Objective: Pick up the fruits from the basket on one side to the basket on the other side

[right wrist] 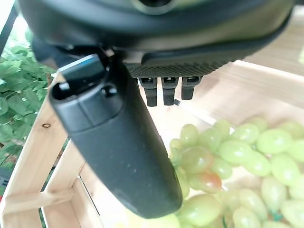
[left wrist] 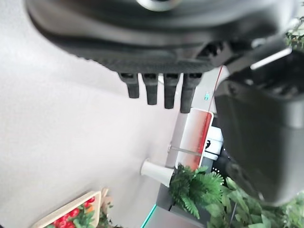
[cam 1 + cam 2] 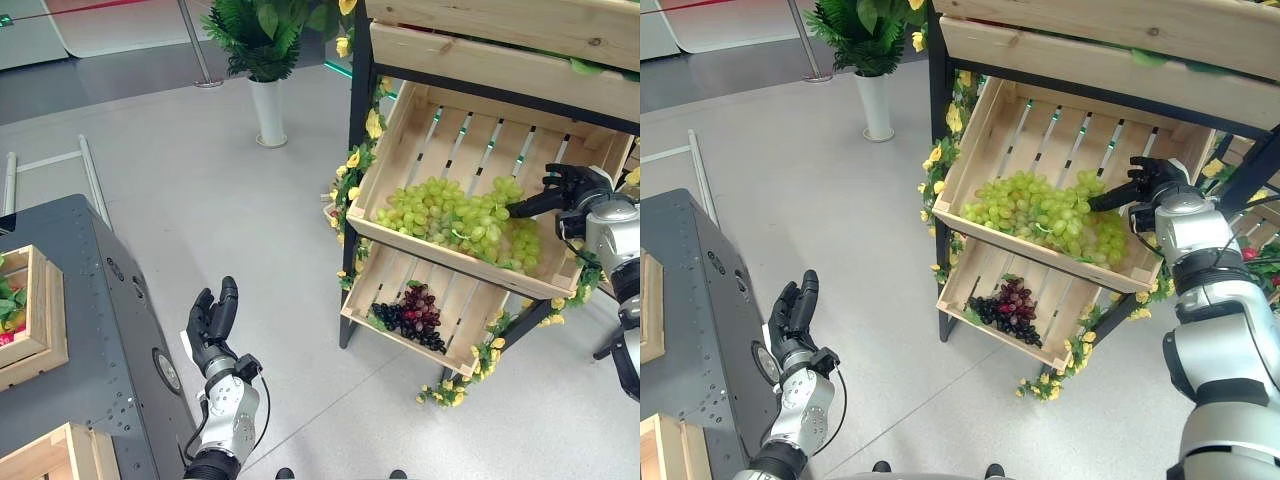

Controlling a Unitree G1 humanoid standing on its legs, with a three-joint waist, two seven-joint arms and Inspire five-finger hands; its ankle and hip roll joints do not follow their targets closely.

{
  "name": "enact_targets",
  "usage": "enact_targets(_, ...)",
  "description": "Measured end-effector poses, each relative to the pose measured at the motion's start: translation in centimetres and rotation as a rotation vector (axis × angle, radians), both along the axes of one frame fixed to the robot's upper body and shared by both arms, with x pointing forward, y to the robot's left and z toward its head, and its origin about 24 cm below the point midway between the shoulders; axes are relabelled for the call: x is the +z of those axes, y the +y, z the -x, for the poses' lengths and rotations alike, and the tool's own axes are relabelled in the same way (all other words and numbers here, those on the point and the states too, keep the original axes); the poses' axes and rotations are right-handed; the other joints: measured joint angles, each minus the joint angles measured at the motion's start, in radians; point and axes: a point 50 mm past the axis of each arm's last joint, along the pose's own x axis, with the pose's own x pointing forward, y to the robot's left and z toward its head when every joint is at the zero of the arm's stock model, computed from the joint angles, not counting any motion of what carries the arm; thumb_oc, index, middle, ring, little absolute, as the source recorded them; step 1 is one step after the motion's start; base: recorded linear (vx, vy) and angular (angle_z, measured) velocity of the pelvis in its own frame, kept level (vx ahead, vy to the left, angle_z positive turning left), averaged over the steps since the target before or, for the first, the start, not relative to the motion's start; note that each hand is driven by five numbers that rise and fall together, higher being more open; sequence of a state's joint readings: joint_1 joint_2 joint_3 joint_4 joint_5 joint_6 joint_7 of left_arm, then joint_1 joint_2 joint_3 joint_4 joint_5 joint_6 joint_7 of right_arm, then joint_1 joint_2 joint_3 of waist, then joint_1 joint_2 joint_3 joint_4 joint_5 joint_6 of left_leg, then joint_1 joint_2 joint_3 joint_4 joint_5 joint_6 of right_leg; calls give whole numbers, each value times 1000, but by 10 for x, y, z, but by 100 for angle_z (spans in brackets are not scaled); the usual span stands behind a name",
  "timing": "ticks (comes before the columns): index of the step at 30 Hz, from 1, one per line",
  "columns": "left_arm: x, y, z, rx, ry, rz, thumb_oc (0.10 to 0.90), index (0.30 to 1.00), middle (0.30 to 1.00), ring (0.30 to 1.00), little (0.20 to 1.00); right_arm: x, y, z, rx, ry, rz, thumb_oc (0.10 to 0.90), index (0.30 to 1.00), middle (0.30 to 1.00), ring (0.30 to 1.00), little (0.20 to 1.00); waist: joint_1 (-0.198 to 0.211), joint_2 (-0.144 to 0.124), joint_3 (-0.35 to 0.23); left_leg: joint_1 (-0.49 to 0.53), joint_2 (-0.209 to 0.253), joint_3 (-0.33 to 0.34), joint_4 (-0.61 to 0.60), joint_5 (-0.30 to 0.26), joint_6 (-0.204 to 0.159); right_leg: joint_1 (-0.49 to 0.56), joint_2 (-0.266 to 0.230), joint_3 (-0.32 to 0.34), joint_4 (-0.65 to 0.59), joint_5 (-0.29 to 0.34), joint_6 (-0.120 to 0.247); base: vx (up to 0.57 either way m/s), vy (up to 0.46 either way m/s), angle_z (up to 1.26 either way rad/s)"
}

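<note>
Green grapes (image 3: pixel 455 215) lie in a heap in the upper wooden crate (image 3: pixel 420 120) of a tilted stand. The right hand (image 3: pixel 572 190) is over their far end, its fingers straight and apart, the thumb tip right at the grapes and gripping nothing. Dark grapes (image 3: pixel 412 312) sit in the lower crate (image 3: pixel 385 275). The left hand (image 3: pixel 213 322) hangs with straight fingers over the pale grey floor (image 3: pixel 200 200), beside a grey cart (image 3: pixel 90 330). A potted plant (image 3: pixel 262 60) stands further off. No writing can be read.
</note>
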State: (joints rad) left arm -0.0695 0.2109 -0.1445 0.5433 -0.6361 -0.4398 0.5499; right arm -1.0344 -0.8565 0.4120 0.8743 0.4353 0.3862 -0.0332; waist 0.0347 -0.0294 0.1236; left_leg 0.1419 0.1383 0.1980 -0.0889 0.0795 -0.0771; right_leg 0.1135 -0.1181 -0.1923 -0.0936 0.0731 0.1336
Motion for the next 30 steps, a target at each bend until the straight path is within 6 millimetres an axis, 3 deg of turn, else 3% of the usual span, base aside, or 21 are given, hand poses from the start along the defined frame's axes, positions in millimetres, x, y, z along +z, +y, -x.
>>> enact_targets(8, 0, -1, 0, -5, 1, 5, 800, 900, 900, 900, 900, 36, 42, -6, 161, -212, 100, 800, 900, 900, 900, 900, -12, 0, 0, 0, 1, 1, 0, 0, 0, 0, 1, 0, 0, 0, 0, 0, 0, 0)
enact_targets(11, 0, -1, 0, -8, 0, 5, 800, 900, 900, 900, 900, 38, 59, -7, 230, -223, 139, 800, 900, 900, 900, 900, -12, 0, 0, -1, 1, 0, 0, 0, -1, -1, 1, 0, 0, 0, 0, 0, 0, 0)
enact_targets(15, 0, -1, 0, -8, -1, 5, 800, 900, 900, 900, 900, 39, 74, -6, 288, -212, 330, 800, 900, 900, 900, 900, -13, 0, 0, -6, 0, 0, 0, 1, -2, -7, 1, 1, 0, 0, 0, 0, 0, 0)
enact_targets(22, 0, -1, 0, -7, -1, 5, 800, 900, 900, 900, 900, 51, 82, 6, 416, -147, 627, 800, 900, 900, 900, 900, -22, -5, 2, -13, 0, 12, 0, 2, -3, -22, 3, 16, 3, 0, 0, -13, -7, -5)
enact_targets(26, 0, -1, 0, -7, 0, 6, 800, 900, 900, 900, 900, 53, 92, 9, 473, -155, 630, 800, 900, 900, 900, 900, -39, -13, 7, -13, 1, 17, 0, 1, -4, -25, 3, 19, 3, 1, 1, -3, 1, -4)
enact_targets(30, -1, -2, 0, -10, 12, 3, 800, 900, 900, 900, 900, 49, 108, 18, 568, -216, 526, 800, 900, 900, 900, 900, -50, -19, 7, -10, 2, 22, 0, 1, -3, -24, 3, 20, 3, 1, 1, -6, 2, -2)
